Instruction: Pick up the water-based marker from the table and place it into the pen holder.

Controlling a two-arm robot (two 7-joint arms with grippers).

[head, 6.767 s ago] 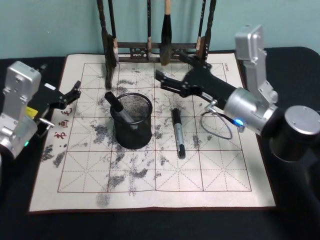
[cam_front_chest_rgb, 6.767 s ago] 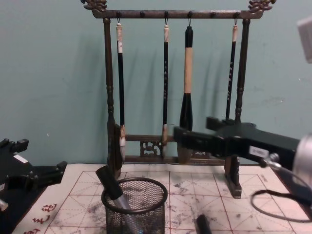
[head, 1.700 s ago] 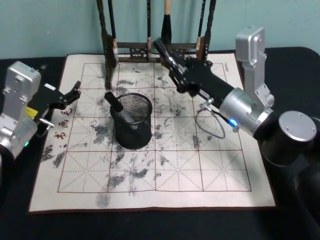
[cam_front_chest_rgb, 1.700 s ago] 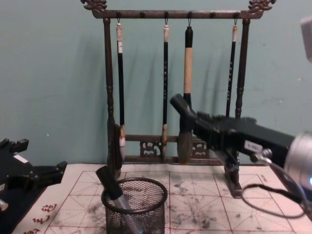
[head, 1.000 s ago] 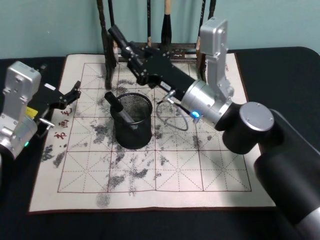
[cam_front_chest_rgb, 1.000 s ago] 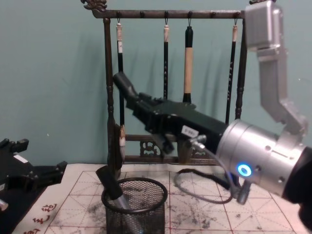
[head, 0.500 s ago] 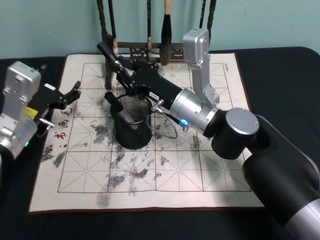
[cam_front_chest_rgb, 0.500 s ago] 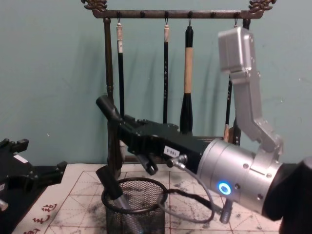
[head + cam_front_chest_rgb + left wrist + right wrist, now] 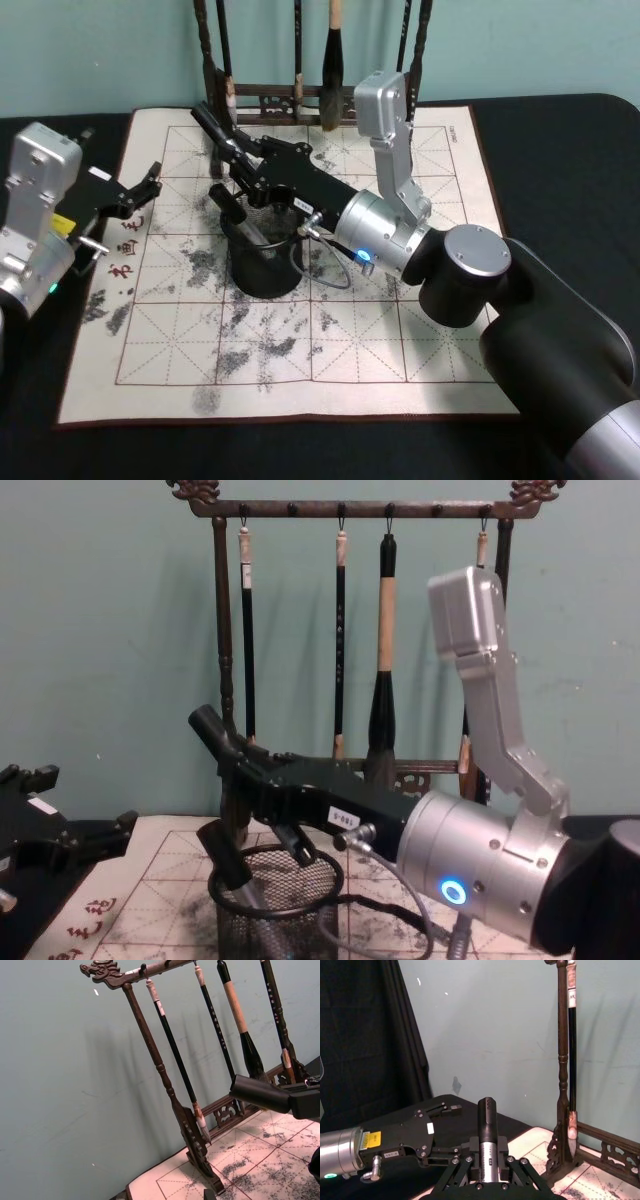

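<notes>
At nine o'clock on the mat's edge, the left gripper (image 9: 140, 190) sits parked over the black table (image 9: 570, 150), its fingers wide open and holding nothing. Toward the centre, the black round wire-mesh pen holder (image 9: 262, 262) stands on the ink-stained gridded calligraphy mat (image 9: 420, 340), with one dark marker (image 9: 236, 212) already leaning at its ten o'clock rim. Directly above it, the right gripper (image 9: 232, 152) is clamped on the black cylindrical water-based marker (image 9: 212, 125), which is tilted and points toward eleven o'clock. At twelve o'clock stands the tall dark wooden brush rack (image 9: 226, 680). Pickup and carry look done; tipping the marker down, lowering it and releasing remain.
</notes>
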